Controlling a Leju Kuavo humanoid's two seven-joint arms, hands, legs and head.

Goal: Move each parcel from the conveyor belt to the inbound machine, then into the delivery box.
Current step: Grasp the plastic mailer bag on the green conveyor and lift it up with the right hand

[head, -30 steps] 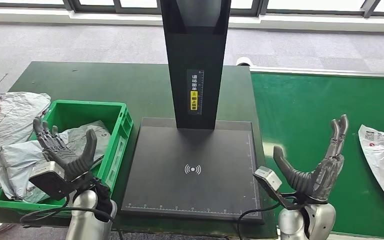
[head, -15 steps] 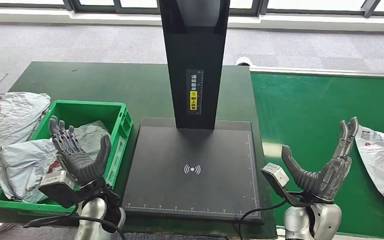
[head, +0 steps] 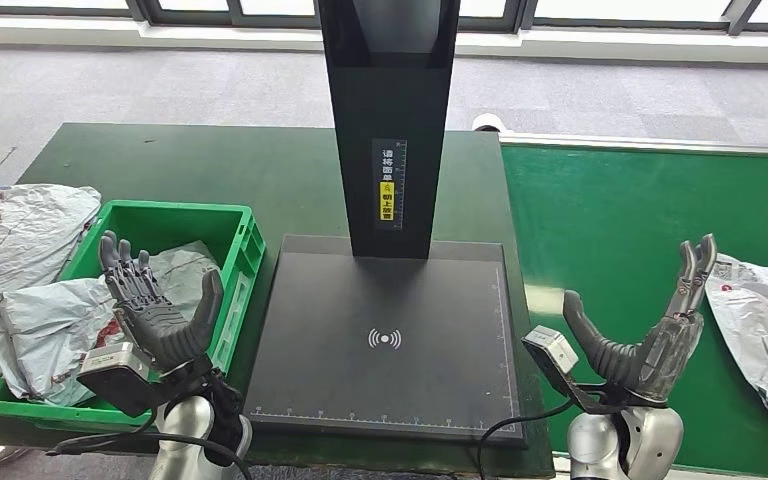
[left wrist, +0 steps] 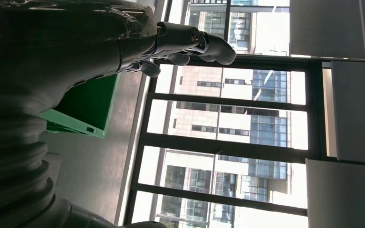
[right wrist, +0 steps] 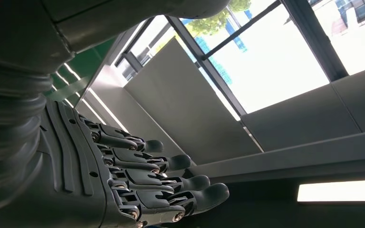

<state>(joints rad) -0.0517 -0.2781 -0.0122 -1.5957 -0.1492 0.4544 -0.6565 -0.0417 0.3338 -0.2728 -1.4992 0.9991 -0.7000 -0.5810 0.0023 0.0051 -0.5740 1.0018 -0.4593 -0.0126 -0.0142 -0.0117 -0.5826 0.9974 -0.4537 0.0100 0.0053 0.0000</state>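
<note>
Your left hand (head: 155, 310) was raised with fingers spread, holding nothing, in front of the green delivery box (head: 237, 255), where grey parcels (head: 55, 320) lay. Your right hand (head: 650, 335) was likewise spread and empty over the green conveyor belt (head: 600, 215), near a white parcel (head: 765, 320). The black inbound machine (head: 385, 330) stood between them.

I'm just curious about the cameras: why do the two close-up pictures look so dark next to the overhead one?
Left wrist view: bright windows behind leave the left robot hand nearly black. Right wrist view: the same backlight dims the right robot hand. Head view: even daylight, sharp throughout.
</note>
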